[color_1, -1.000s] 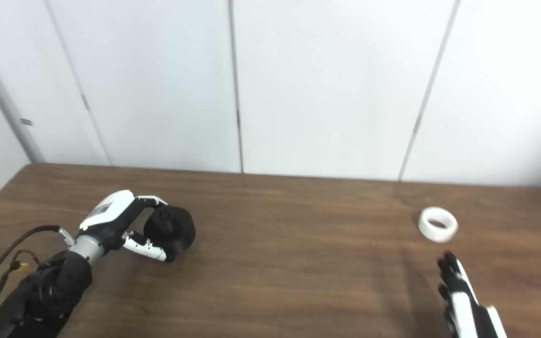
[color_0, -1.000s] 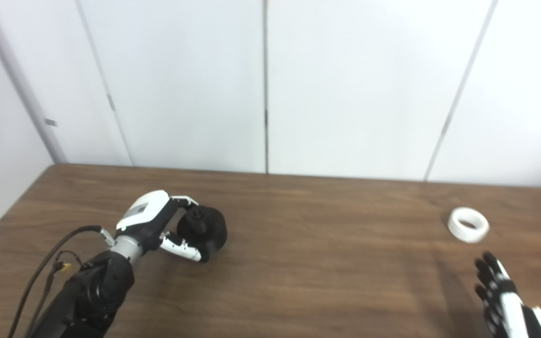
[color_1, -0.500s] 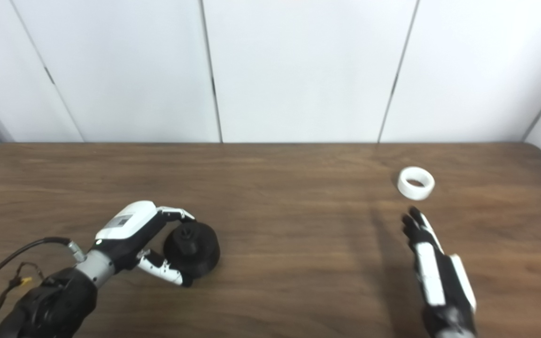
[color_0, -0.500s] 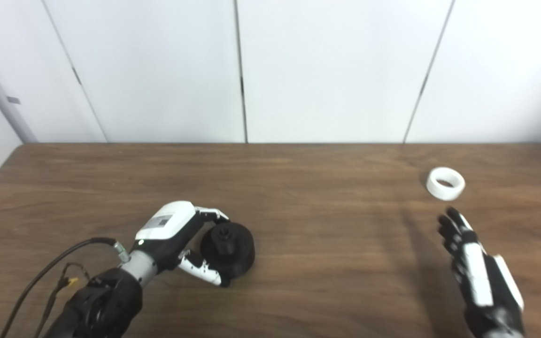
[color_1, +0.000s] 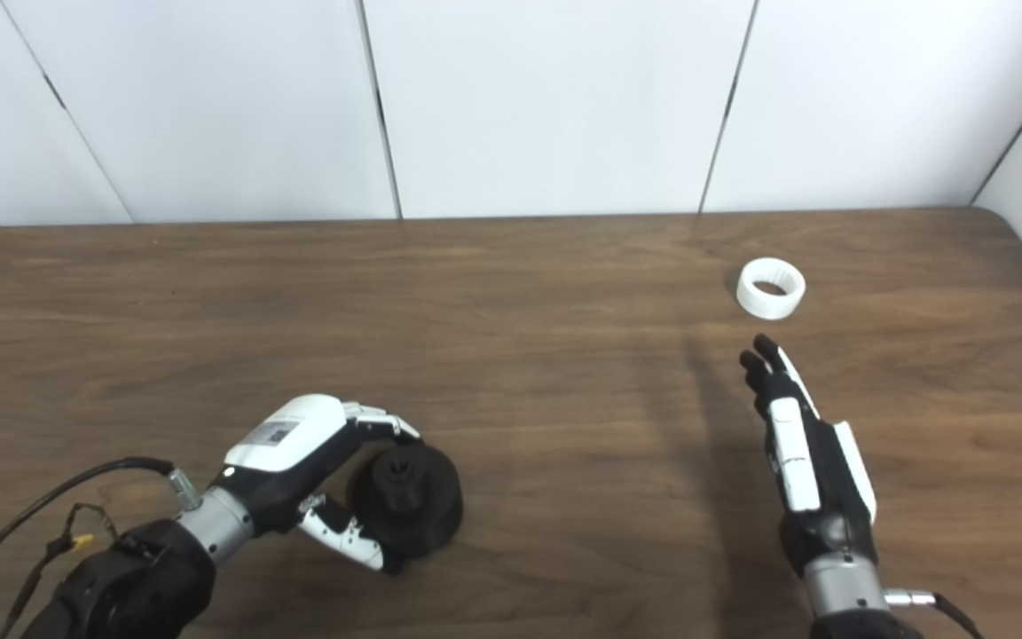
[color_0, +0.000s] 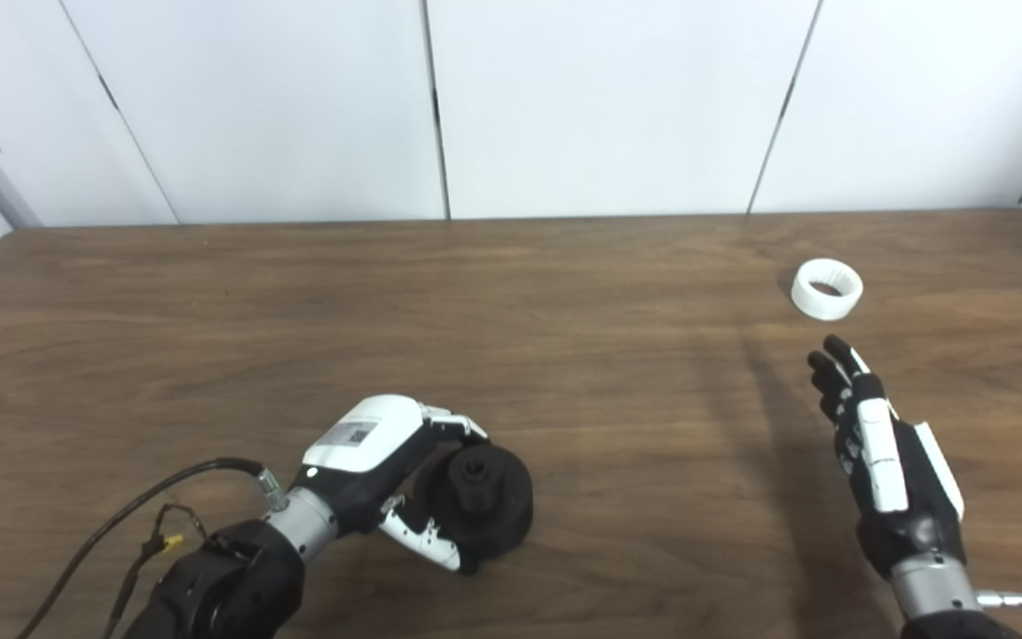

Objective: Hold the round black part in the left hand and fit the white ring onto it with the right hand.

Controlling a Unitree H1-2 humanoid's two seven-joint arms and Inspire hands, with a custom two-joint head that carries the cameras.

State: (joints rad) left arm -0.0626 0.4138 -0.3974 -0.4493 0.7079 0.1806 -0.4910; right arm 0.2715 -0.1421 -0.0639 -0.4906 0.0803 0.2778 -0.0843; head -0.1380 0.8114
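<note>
The round black part (color_0: 486,502), with a small hub on top, sits low over the wooden table (color_0: 564,355) at the front left. My left hand (color_0: 373,457) is shut on it, fingers curled over its far side and thumb under its near side. I cannot tell whether it rests on the table or hangs just above it. The white ring (color_0: 826,288) lies flat on the table at the far right. My right hand (color_0: 875,444) is open, fingers stretched toward the ring, with the fingertips (color_0: 833,348) a short way in front of it and not touching.
White wall panels (color_0: 564,106) stand right behind the table's far edge. The table's right corner (color_1: 999,217) is close to the ring. A black cable (color_0: 183,479) trails from my left wrist.
The camera has tilted down and swung right. My left hand has brought the black part nearer to me and rightward. The right hand keeps about the same gap to the ring.
</note>
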